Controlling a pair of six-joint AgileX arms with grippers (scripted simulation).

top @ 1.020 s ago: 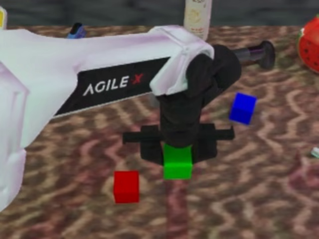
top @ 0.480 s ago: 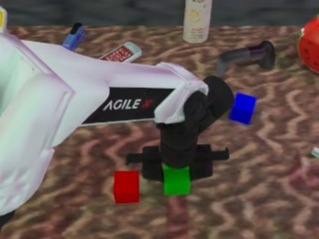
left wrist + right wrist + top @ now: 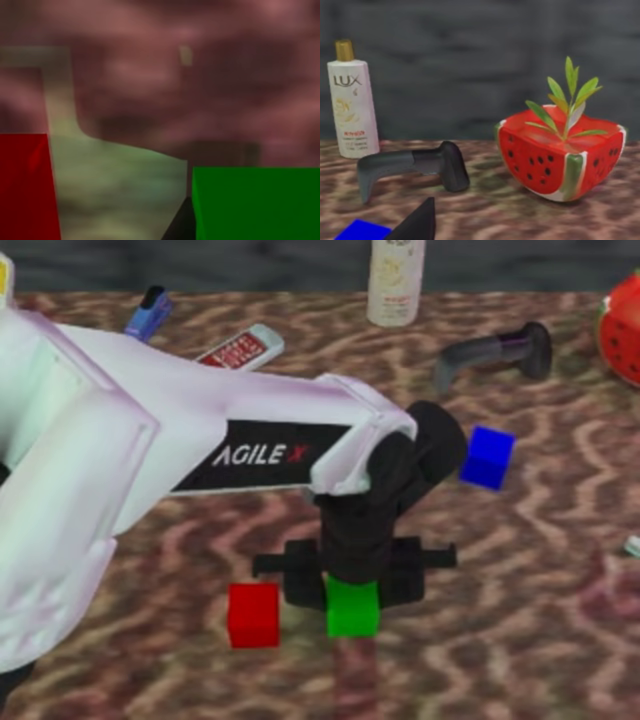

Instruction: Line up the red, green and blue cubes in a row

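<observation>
Lowering: your left gripper [image 3: 353, 572] has come down with the green cube [image 3: 353, 607], which has slid a little toward the red cube [image 3: 253, 615] over the last second.
Jaws: you see them clenched on the green cube, one finger on each side of it; the top view shows the black crossbar straddling the cube's far edge.
Meaning for the task: the green cube now sits just beside the red one, at its 3 o'clock, apart but level with it, so two of three look placed. Releasing it seems the step at hand.
Blue cube: still out of the row, well apart at about 1 o'clock from the green cube [image 3: 487, 457].
Left wrist view: you get red cube [image 3: 25, 185] and green cube [image 3: 255, 202] with bare table [image 3: 165, 100] between them, a gap the arm partly masks from above.
Right wrist view: the right arm is parked off the top view; its jaw state cannot be told. It shows a corner of the blue cube [image 3: 362, 231], a scanner [image 3: 412, 167], a lotion bottle [image 3: 351, 102] and a watermelon planter [image 3: 560, 155].
</observation>
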